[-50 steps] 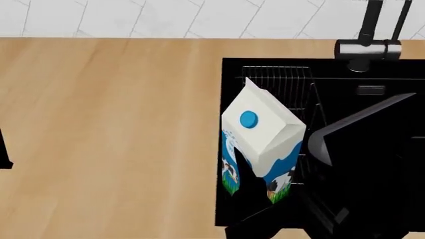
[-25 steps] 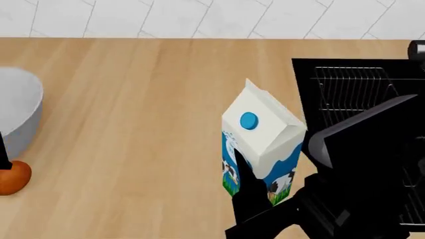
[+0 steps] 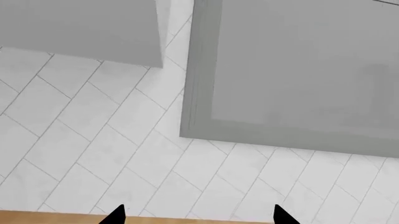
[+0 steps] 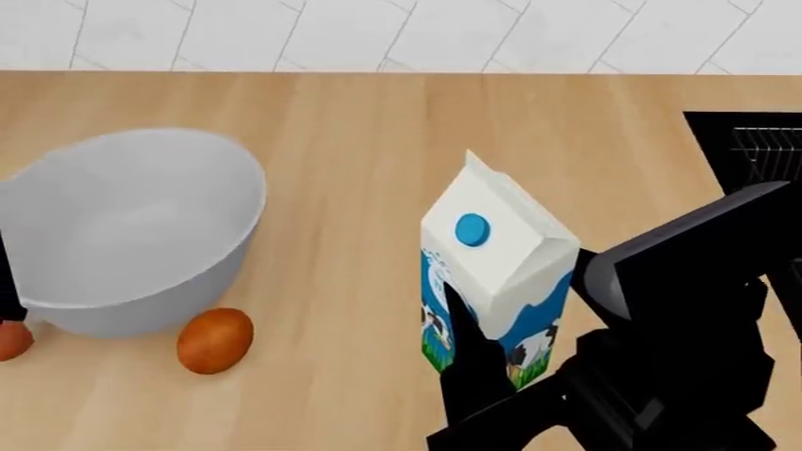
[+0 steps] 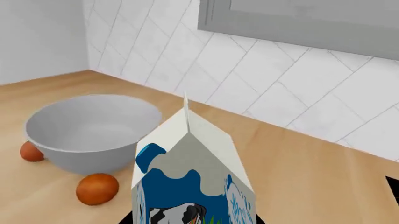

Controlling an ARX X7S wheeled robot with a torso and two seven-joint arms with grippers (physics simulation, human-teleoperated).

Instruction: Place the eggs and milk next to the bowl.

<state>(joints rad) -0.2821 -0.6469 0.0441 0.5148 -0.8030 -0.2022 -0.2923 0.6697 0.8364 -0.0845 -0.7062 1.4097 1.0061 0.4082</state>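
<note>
The milk (image 4: 495, 268) is a white carton with a blue cap, upright and tilted a little over the wooden counter. My right gripper (image 4: 483, 366) is shut on its base, one black finger (image 4: 464, 352) lying across the cow print. In the right wrist view the milk (image 5: 193, 172) fills the foreground. The grey-white bowl (image 4: 126, 230) stands to the left, with one brown egg (image 4: 216, 340) at its near side and another egg (image 4: 10, 340) half hidden at the frame's edge. The bowl (image 5: 93, 126) and both eggs (image 5: 98, 188) (image 5: 31, 151) also show past the carton. My left gripper (image 3: 199, 218) is open and faces the tiled wall.
A black sink (image 4: 752, 141) with a wire rack sits at the counter's far right. My right arm (image 4: 677, 319) covers the near right corner. A white tiled wall (image 4: 376, 33) runs along the back, and grey cabinets (image 3: 299, 70) hang above it.
The head view has swung left: the sink slid off to the right while the bowl and eggs came into sight. The milk stays in my right gripper.
</note>
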